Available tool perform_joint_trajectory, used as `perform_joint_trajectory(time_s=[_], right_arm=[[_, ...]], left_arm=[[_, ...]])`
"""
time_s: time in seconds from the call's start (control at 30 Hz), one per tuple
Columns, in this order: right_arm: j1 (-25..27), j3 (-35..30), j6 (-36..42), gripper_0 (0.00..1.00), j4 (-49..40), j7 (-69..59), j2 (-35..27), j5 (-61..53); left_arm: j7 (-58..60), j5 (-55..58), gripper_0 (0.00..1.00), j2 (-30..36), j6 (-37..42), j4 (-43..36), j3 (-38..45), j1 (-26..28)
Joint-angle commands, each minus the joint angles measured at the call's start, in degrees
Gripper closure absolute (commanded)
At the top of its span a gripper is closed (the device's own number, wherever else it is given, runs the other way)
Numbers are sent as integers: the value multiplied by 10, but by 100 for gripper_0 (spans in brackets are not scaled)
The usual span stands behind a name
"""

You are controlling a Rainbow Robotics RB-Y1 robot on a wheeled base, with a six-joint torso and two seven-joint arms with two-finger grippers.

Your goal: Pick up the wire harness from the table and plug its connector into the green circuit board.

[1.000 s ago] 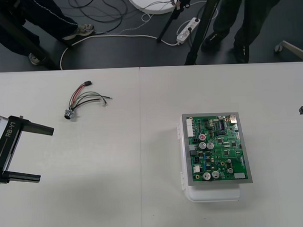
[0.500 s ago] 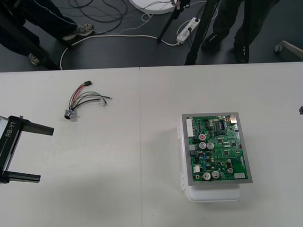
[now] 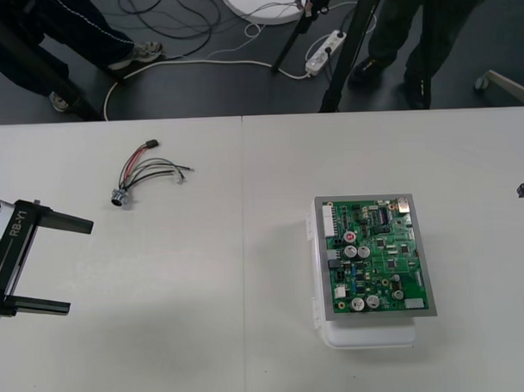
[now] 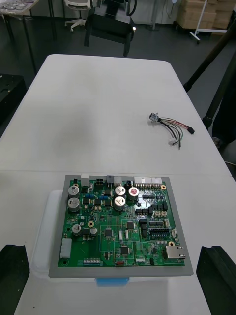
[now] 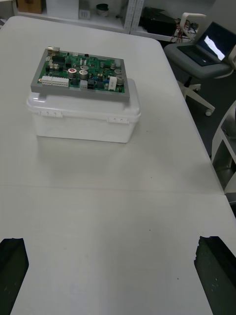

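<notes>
A robotics or electronics lab is indicated. A plain light table [image 3: 207, 353] is set up as a test bench, on which a bare green circuit board [image 3: 376, 256] is mounted on a white base [image 3: 370, 334] and a loose wire harness [image 3: 145, 172] is laid. Beyond the far edge, a dark floor [image 3: 241, 89] is strewn with looped cables [image 3: 207, 64]. A white power strip [image 3: 324, 50] is laid among them, beside black stand legs [image 3: 350, 51]. The left gripper [image 3: 79, 266], its 2 black fingers spread, is held over the table's left side.
</notes>
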Motion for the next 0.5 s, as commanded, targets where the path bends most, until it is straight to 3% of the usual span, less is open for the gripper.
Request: perform_joint_trajectory(time_s=[0.03, 0.5], right_arm=[[7, -7, -3, 0, -2, -12, 0, -8], [7, -7, -3, 0, -2, -12, 0, -8]], left_arm=[[-33, -2, 0, -7, 12, -15, 17, -20], [-33, -2, 0, -7, 12, -15, 17, -20]])
